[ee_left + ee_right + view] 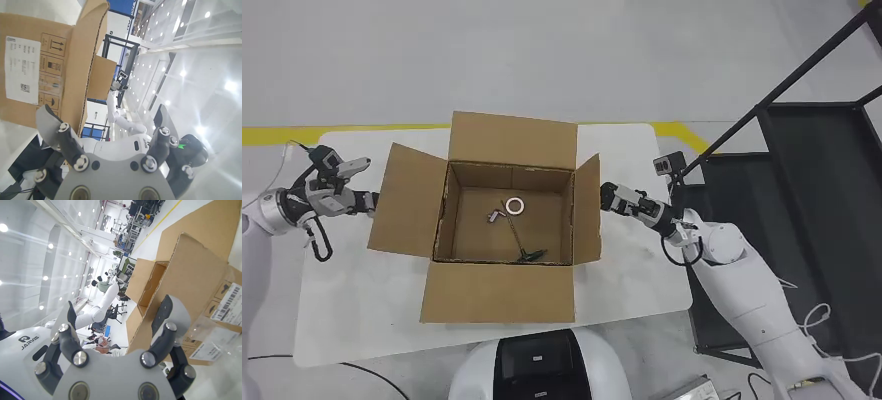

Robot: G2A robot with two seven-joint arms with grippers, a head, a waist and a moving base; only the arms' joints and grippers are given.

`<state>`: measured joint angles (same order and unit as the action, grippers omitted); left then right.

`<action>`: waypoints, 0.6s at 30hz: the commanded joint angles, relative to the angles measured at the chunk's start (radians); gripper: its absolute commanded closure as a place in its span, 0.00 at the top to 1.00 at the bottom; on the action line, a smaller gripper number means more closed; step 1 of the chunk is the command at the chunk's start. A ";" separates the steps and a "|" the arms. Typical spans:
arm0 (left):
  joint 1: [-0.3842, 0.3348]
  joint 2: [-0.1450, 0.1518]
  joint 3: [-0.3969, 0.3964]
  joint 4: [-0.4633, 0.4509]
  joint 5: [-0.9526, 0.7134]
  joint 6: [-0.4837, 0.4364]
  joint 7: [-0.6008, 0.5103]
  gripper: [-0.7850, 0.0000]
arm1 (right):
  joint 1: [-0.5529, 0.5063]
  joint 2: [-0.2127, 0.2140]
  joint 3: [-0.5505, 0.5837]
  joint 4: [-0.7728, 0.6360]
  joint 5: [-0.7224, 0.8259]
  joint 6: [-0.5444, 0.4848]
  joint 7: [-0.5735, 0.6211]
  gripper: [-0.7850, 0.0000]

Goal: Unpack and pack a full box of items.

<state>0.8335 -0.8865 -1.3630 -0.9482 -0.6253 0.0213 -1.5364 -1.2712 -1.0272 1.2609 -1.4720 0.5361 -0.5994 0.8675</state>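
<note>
Progress: box [498, 291] sits open at mid-table, four flaps spread; I judge it far from full, so most packing remains.
Contents: one white ring [514, 206], one small grey piece [491, 214], one dark tool [530, 254] (three in all, on the box floor).
My left claw [103, 110]: spread wide, holding nothing, just beside the left flap [407, 205].
My right claw [119, 303]: spread wide, holding nothing, just beside the right flap [588, 205].

My overhead camera looks straight down on the open box [497, 292] from above. My left wrist camera sits close beside one outer wall, looking across; my right wrist camera faces back from the opposite wall. All share the box.
</note>
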 commanded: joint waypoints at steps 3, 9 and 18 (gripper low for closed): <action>0.019 0.005 0.026 -0.099 -0.035 0.001 0.000 1.00 | 0.036 -0.012 -0.044 0.004 -0.002 0.000 0.002 1.00; 0.014 0.009 0.074 -0.178 -0.018 -0.015 0.000 1.00 | 0.102 -0.034 -0.127 0.035 -0.036 0.013 -0.006 1.00; -0.016 0.008 0.170 -0.250 -0.013 -0.017 0.000 1.00 | 0.193 -0.070 -0.236 0.101 -0.111 0.027 -0.031 1.00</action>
<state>0.8210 -0.8790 -1.2022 -1.1933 -0.6368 0.0049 -1.5359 -1.0847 -1.0943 1.0331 -1.3760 0.4295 -0.5739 0.8381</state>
